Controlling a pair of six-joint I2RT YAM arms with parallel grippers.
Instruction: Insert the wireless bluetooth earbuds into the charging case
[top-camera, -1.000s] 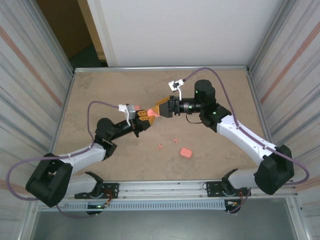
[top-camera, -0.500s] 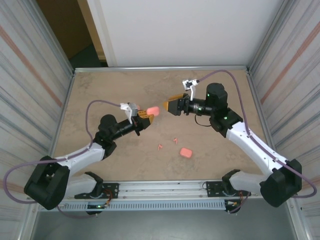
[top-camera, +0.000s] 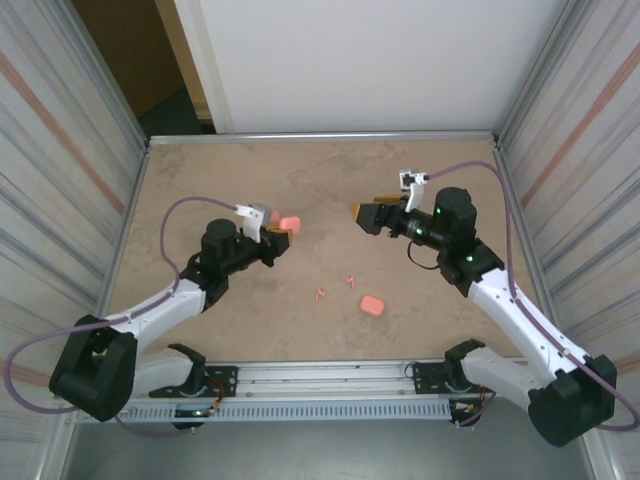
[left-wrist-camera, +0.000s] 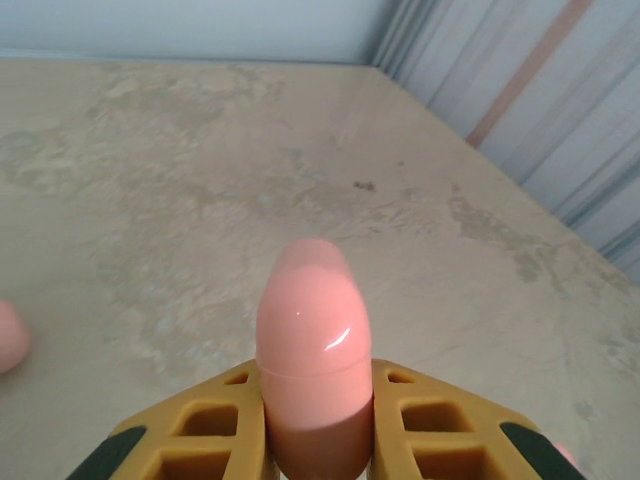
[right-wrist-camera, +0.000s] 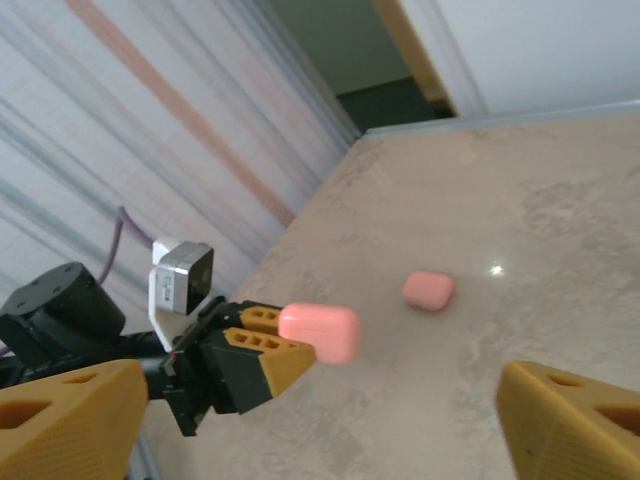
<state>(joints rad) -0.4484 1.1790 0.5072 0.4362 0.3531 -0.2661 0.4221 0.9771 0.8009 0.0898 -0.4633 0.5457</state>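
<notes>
— Down on the surface (top-camera: 200, 180), toward its near side, the earbuds (top-camera: 351, 281) lie loose as tiny specks, one a little to the left of the other. None is inside anything. What about the charging case (top-camera: 289, 222)?

— It's in the air over the middle-left, clamped by its lower half in the left pincer (top-camera: 281, 233). A second ago the right pincer (top-camera: 365, 216) was up against its free end. Half a second ago it had backed off. Now the two are well apart, each arm drawn toward its own side.

— Is the right pincer carrying anything?

— No. Its own wrist camera shows its fingers spread wide at the bottom corners, with nothing between them.

— So did the case get opened?

— I'd judge not. From the left wrist a seam runs round it just above the fingers, and the top looks closed. If so, the lid has to be opened first, and no earbud has been picked up yet.

— Anything else around?

— A spare case (top-camera: 372, 304) lies just right of the earbuds. The right wrist shows a third case (right-wrist-camera: 429, 290) lying on the surface beyond the held one.

— Does anything block the way?

— Nothing stands between the right pincer and the earbuds. The spare case beside them is the one thing to steer round. The earbuds are so small that the grip will probably have to be fine.
</notes>
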